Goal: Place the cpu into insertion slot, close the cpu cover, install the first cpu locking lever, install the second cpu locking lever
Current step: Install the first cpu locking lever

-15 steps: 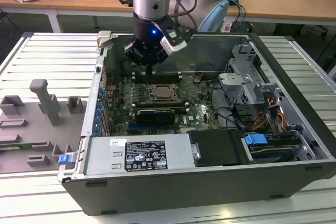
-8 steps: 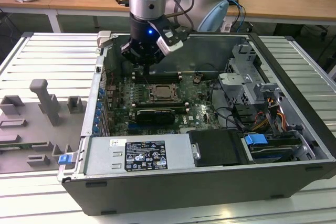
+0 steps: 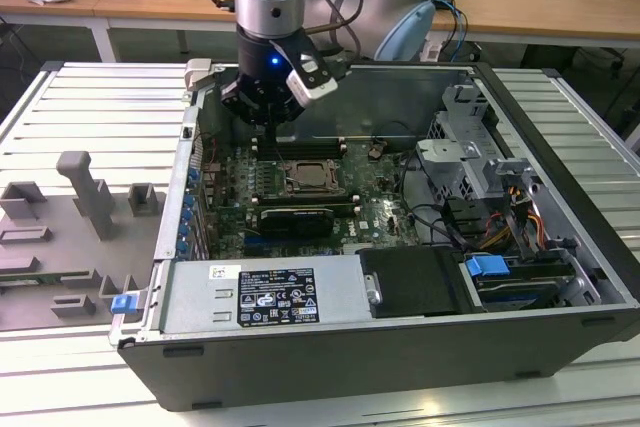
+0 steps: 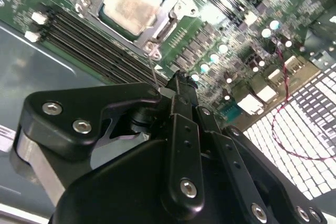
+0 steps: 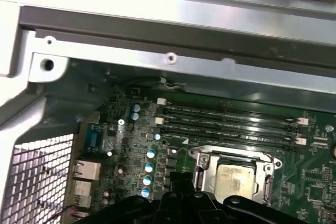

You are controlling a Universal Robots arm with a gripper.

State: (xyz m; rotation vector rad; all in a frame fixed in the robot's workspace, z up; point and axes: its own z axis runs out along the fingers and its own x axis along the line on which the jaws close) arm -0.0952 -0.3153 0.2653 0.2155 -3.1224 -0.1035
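A: Where does the cpu (image 4: 131, 4) sit?

B: In the insertion slot (image 5: 202, 169), under the closed cpu cover (image 4: 157, 27), a thin silvery frame around its matte beige face. In the second wrist view, 1 thin wire lever (image 4: 153, 72) stands up just beside the gripper (image 4: 178, 85).

A: Grip state?

B: Fingertips drawn together, nothing visibly clasped. In the exterior view the gripper (image 3: 268, 132) hangs over the motherboard (image 3: 385, 187).

A: Good technique?

B: Probably a gentle, steady push; springy wire slips easily off smooth metal.

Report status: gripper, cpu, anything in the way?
Gripper above motherboard, beside insertion slot, holding nothing visible. Cpu seated, cpu cover down around it. Nothing blocking.
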